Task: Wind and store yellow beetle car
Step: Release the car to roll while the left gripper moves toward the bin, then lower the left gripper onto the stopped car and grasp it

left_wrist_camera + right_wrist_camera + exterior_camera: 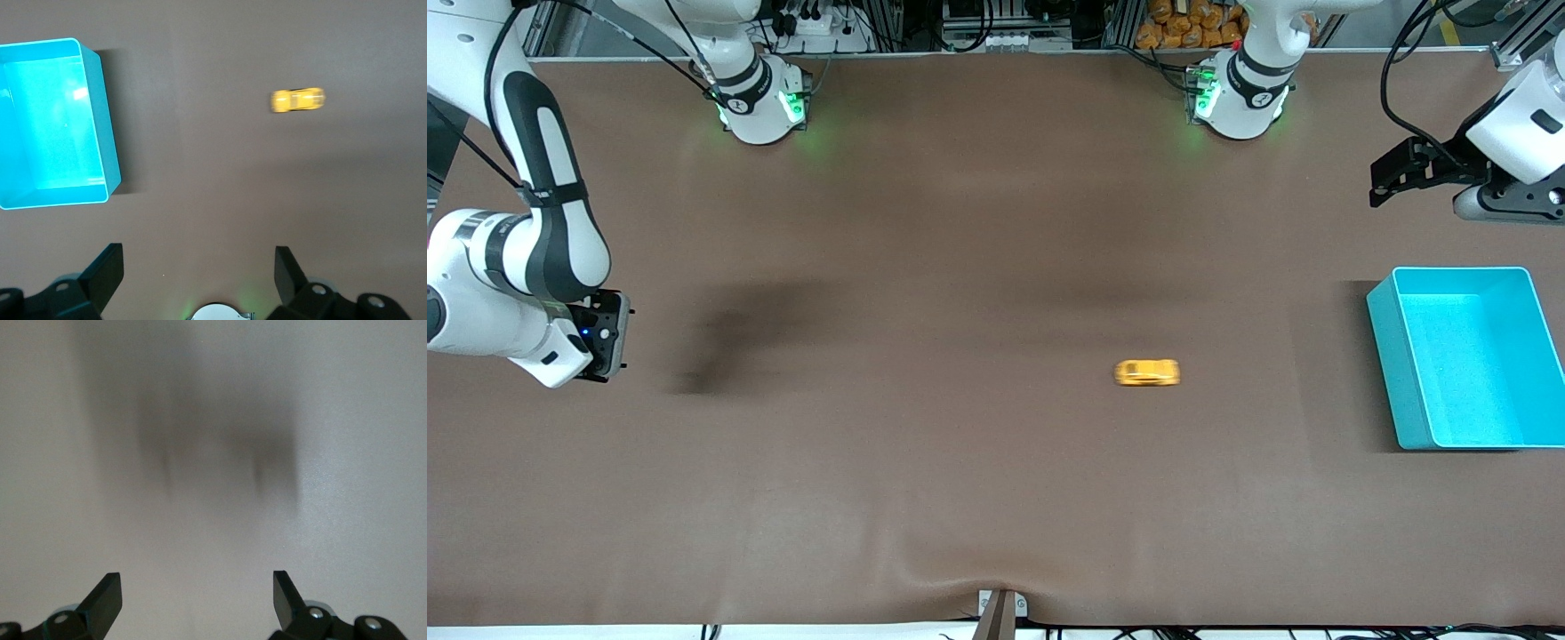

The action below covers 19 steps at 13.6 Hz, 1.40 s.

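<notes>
Yellow beetle car (1147, 372) alone on mat, cyan bin (1383, 356) nearby; both grippers' fingers apart, empty.

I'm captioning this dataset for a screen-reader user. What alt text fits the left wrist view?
A small yellow beetle car sits alone on the brown table, apart from an empty cyan bin with nothing in it. The left end effector hovers above the table with its fingers open and holding nothing.
</notes>
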Tool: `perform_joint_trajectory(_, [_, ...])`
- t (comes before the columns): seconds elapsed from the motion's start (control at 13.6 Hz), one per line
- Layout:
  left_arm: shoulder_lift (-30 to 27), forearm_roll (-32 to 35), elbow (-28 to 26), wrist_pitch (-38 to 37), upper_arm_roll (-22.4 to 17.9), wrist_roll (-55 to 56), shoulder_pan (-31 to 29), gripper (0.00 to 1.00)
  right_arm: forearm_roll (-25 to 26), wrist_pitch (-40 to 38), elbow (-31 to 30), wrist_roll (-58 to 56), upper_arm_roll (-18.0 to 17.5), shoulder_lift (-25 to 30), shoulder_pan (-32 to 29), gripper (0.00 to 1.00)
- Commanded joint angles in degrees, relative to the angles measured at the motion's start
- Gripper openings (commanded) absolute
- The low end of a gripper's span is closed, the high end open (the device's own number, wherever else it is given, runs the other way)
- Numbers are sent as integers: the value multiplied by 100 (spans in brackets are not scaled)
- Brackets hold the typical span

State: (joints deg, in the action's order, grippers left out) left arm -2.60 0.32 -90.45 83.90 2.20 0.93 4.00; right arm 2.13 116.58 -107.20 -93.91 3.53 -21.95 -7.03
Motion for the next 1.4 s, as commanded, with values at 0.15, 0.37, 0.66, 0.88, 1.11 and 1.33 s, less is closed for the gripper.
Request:
perform_joint_trajectory(0.15, [198,100,-130,188,44,1231,-31,100,-90,-170,59,108,-72,365,-105,100])
perform_joint_trajectory(0.37, [120,56,-709,696,44,2056,-119,100,-379,-1335,1022,679,-81,419,-35,100])
perform_joint_trajectory(0.66, [146,30,-1508,1610,44,3568,-224,100,-415,-2848,2412,2381,-107,515,307,100])
perform_joint_trajectory(0.88, [277,4,-1862,2226,44,4701,-417,100,-415,-3324,2678,3499,-116,875,518,100])
perform_joint_trajectory(1.11, [628,-189,-1862,2455,44,5756,-699,100,-415,-3755,2678,4168,-107,1323,624,100])
perform_joint_trajectory(1.33, [1050,-199,-1844,2947,35,7110,-830,100,-415,-4142,2661,4748,-107,1596,624,100])
